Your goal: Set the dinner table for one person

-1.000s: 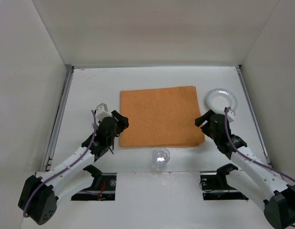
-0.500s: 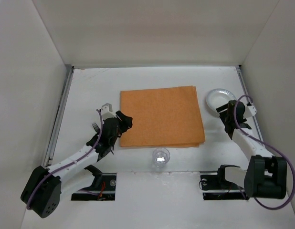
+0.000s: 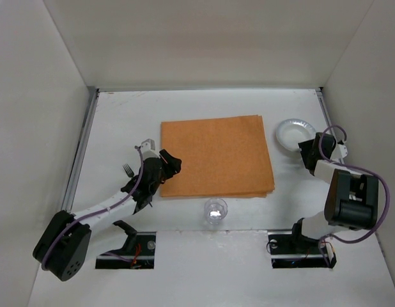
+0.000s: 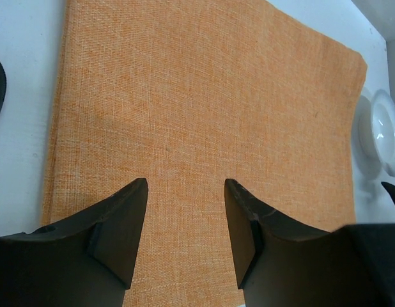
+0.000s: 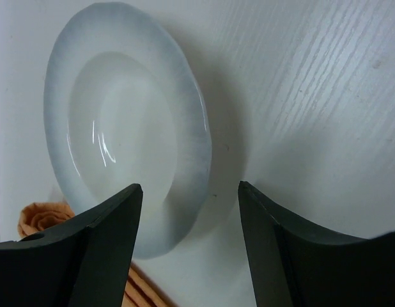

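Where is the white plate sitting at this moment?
In the top view, the white plate lies on the dinner table at the right, beside the far right corner of the orange placemat, with the right claw at its near edge.

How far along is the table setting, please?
Done: the orange rectangular cloth placemat lies flat. In hand: the right claw, open, is at the round white plate beside the mat; the left claw hovers open over the mat. Left: plate, clear glass and grey fork all sit off the mat.

No legible text or markings
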Robot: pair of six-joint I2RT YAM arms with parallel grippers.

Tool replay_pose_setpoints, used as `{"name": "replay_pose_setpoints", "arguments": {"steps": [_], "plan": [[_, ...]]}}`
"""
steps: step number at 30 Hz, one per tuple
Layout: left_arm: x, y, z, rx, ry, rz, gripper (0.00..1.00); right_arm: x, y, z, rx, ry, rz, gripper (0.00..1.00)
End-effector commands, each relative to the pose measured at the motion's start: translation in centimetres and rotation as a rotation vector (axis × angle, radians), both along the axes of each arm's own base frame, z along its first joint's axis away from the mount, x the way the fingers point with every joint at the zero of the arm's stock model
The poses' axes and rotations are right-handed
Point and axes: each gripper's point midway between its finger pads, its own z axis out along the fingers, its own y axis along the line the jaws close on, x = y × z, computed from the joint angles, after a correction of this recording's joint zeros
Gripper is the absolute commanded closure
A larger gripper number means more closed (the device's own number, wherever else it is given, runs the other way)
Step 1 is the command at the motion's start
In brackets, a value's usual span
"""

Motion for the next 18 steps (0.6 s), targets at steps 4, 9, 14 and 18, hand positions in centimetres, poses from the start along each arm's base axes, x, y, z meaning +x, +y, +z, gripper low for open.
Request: {"name": "replay_pose_setpoints", "arguments": {"steps": [4, 9, 14, 18], "plan": [[0.8, -0.7, 0.8, -0.047, -0.032, -0.007, 0.51, 3.4, -0.9, 0.8, 0.073, -0.145, -0.004, 0.39], [1.0, -0.3, 0.4, -0.039, -0.025, 0.006, 0.51, 4.0, -1.4, 0.3, 0.112, -0.192, -0.013, 0.59], [1.1, -0.4, 0.5, -0.038, -0.032, 0.006, 0.51, 4.4, -1.5, 1.6, 0.099, -0.257, -0.011, 0.81], [1.1, -0.4, 0.4, -0.042, -0.028, 0.005, 0.51, 3.8, -1.5, 4.8, 0.035, -0.337, -0.003, 0.88]]}}
